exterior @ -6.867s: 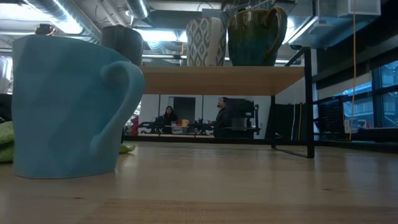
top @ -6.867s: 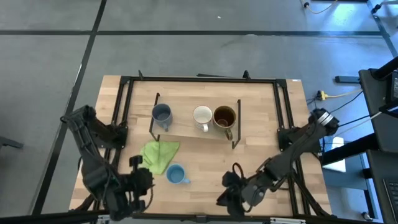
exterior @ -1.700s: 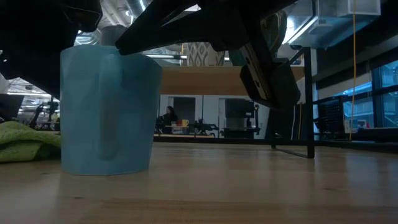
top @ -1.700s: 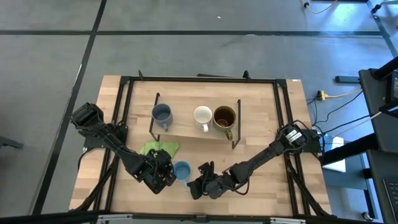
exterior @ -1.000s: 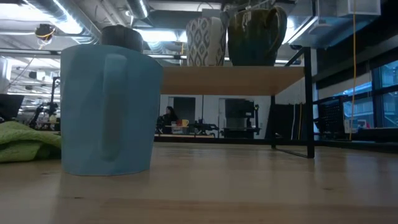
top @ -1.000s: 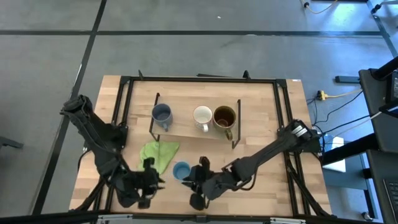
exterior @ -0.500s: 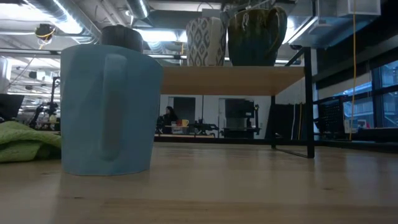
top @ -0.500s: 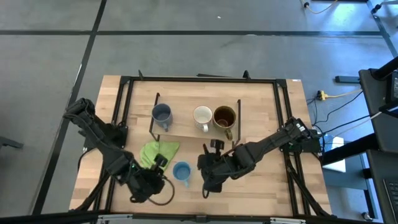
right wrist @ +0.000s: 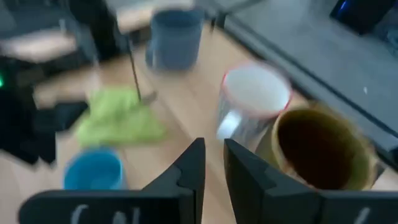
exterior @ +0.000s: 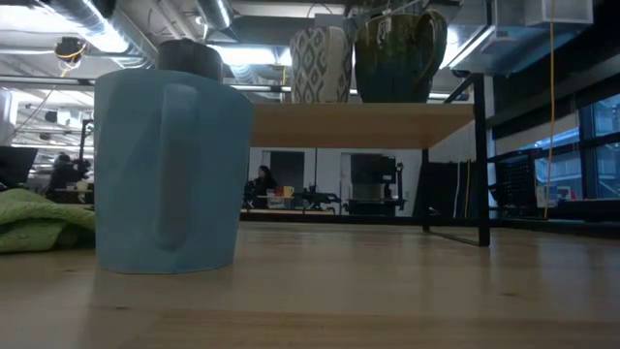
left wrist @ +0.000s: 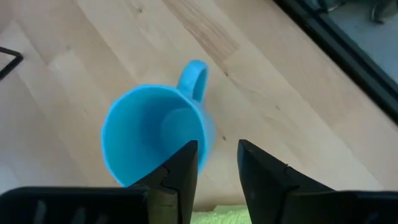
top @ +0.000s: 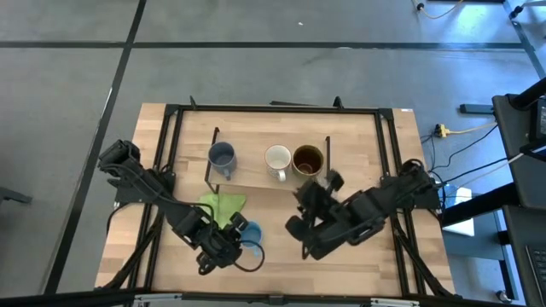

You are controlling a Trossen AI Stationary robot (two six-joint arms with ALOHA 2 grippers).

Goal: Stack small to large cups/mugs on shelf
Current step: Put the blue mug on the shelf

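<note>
The light blue mug (top: 250, 232) stands upright on the tabletop, its handle (left wrist: 194, 78) toward the near edge; it also fills the left of the low view (exterior: 170, 174). My left gripper (top: 232, 241) hovers over it, open, one finger above the rim and one outside the wall (left wrist: 214, 155). The grey-blue mug (top: 222, 156), white mug (top: 277, 158) and brown mug (top: 308, 159) stand on the shelf (top: 256, 177). My right gripper (top: 311, 192) is near the shelf's front edge below the brown mug, its fingers a narrow gap apart (right wrist: 214, 165), empty.
A crumpled green cloth (top: 220, 209) lies on the table just left of the light blue mug, under my left arm. The shelf's black wire ends (top: 324, 170) stand at both sides of the board. A black frame (top: 273, 109) runs round the table.
My left gripper has come down and a little rightward over the light blue mug. My right gripper has drawn away from that mug toward the far side, up to the shelf's front by the brown mug. The mug has shifted a little rightward and turned.
</note>
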